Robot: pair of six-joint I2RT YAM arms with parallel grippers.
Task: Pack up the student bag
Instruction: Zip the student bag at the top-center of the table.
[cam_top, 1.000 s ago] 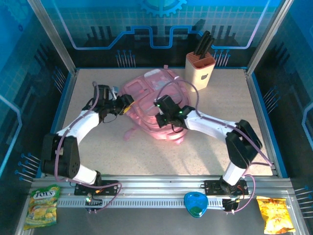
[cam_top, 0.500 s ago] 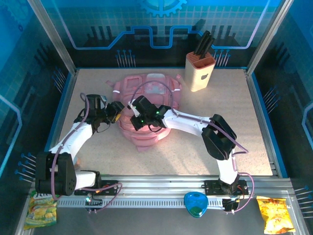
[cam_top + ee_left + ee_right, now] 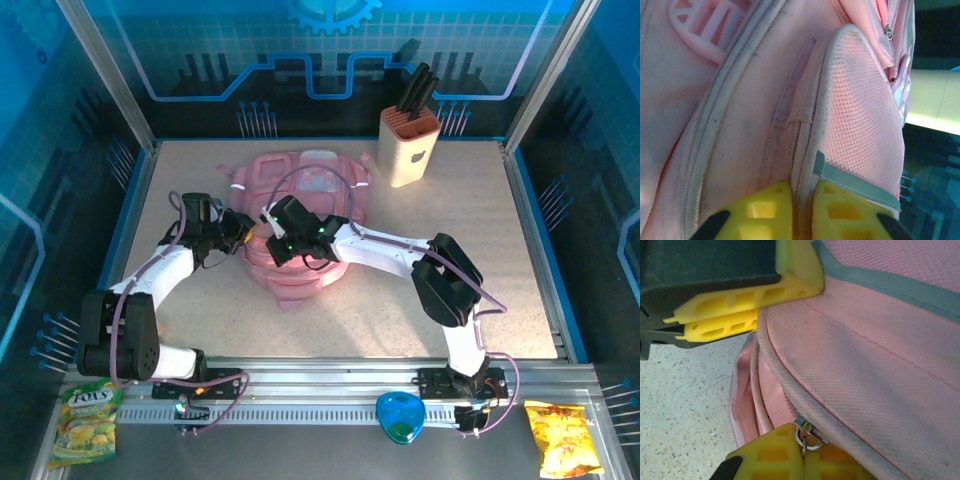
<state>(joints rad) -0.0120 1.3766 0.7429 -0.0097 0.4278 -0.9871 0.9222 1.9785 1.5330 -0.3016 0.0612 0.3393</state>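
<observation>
left jaws pinch a fabric seam of the student bag (image 3: 730, 100). right jaws clamp its zipper pull (image 3: 805, 438). bag lies on the desk (image 3: 250, 320).

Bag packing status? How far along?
Done: nothing visibly packed; green snack packet and yellow snack packet sit by the near rail. In hand: left hand pinches fabric of the pink backpack, right hand pinches its zipper pull. Left: unzip, load, close.

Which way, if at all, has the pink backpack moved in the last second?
Yes: the student bag shifted left, away from the knife block.
</observation>
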